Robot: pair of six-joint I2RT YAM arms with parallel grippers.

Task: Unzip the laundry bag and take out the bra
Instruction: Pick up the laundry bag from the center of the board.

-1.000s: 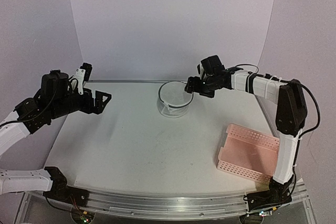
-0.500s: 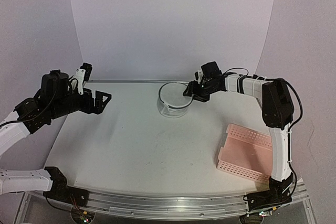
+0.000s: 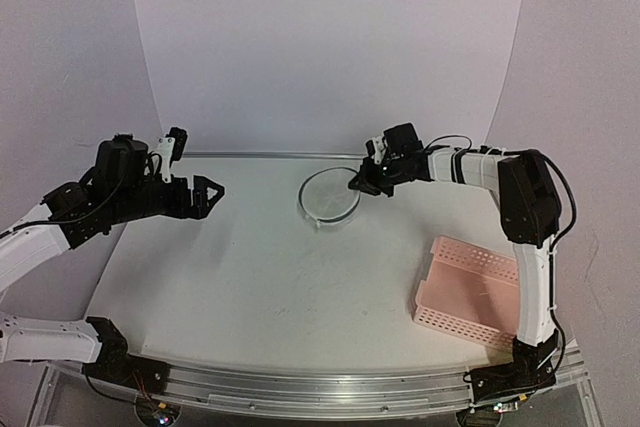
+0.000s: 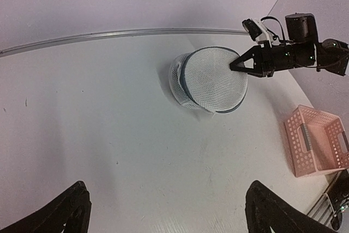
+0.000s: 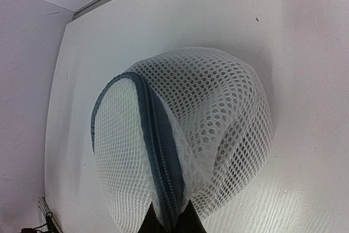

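The laundry bag [image 3: 328,197], a round white mesh cylinder with a dark zipper rim, sits at the back middle of the table, tipped toward the left. My right gripper [image 3: 358,183] is shut on its right edge. In the right wrist view the fingertips [image 5: 155,223] pinch the zipper band and mesh of the bag [image 5: 185,129]. The left wrist view shows the bag [image 4: 210,80] with the right gripper [image 4: 235,66] at its rim. My left gripper [image 3: 205,192] hovers open over the left side of the table, well apart from the bag. The bra is hidden.
A pink perforated basket [image 3: 470,292] lies at the front right of the table, also seen as the basket [image 4: 316,140] in the left wrist view. A metal rail [image 3: 250,155] runs along the table's back edge.
My right gripper has shut on the bag's rim, and the bag has tipped over toward the left. My left arm has moved a little to the right, still open.
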